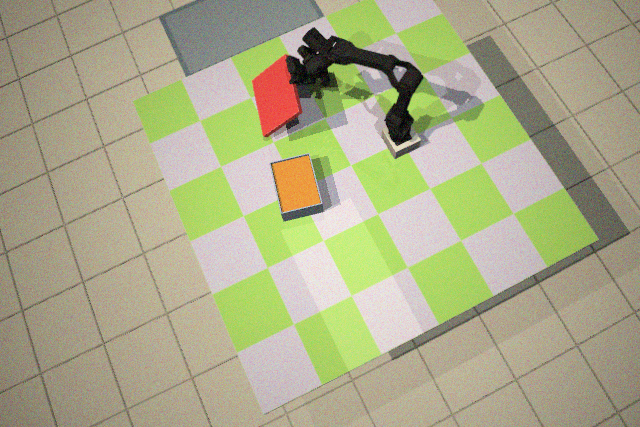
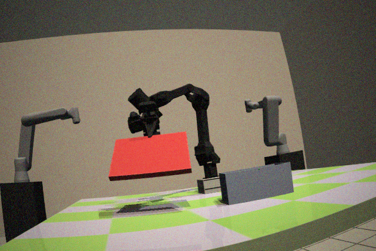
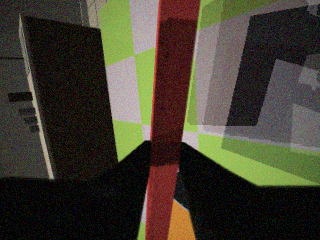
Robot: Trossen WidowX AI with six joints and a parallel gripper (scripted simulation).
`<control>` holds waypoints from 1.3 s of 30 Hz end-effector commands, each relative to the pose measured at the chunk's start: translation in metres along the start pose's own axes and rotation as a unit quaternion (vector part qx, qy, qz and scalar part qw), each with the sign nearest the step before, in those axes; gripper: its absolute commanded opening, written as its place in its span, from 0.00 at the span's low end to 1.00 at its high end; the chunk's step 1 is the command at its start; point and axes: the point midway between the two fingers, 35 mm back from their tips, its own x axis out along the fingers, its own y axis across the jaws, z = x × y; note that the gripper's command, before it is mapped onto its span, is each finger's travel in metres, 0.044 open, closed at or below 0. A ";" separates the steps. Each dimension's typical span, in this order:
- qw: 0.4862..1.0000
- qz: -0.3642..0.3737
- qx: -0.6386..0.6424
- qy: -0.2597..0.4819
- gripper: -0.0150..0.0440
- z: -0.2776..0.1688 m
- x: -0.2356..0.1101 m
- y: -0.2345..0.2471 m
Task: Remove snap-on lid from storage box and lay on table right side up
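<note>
Red lid [image 2: 150, 154] held in air, off box, tilted, well above checkered tabletop [image 2: 170, 224]. End effector [image 2: 149, 133] pinching lid's far edge; in wrist view lid edge [image 3: 167, 100] runs btwn dark fingers. Box [image 1: 297, 185], orange inside showing, sits open on tabletop, apart from lid.

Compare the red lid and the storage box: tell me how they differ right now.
The red lid hangs in the air, pinched at one edge by the gripper; the storage box sits on the table. The lid is a thin, tilted slab; the box is a deeper, level block. The lid is red; the box is grey-walled with an orange inside. Both are rectangular.
</note>
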 end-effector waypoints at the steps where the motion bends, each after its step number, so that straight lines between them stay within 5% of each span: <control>1: 1.000 0.004 -0.004 0.003 0.25 -0.002 0.003 -0.003; 39: 1.000 0.004 -0.004 0.003 0.25 -0.003 0.024 -0.028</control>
